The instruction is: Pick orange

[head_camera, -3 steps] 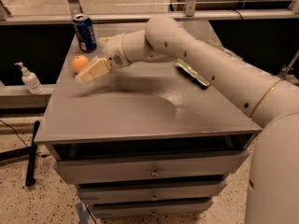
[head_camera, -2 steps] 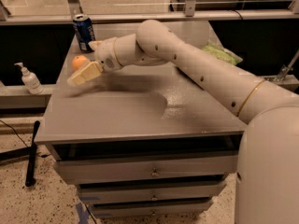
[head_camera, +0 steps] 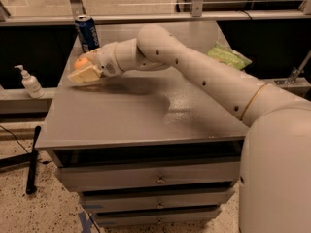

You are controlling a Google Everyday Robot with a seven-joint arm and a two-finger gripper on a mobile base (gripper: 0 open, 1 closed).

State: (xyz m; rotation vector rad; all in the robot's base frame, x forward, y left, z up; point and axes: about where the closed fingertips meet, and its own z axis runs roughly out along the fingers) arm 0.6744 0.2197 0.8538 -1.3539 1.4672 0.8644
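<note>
The orange is a small round fruit near the left edge of the grey table, just in front of the blue soda can. My gripper has reached across the table to it and has its fingers on both sides of the fruit. It covers the lower part of the orange. The orange appears to rest on the table. The white arm stretches from the lower right to the gripper.
A green bag lies at the table's far right. A soap dispenser stands on a ledge to the left of the table. Drawers run below the tabletop. A railing and glass stand behind the table.
The gripper has moved left and slightly down, from beside the orange to around it. The orange and can have not moved.
</note>
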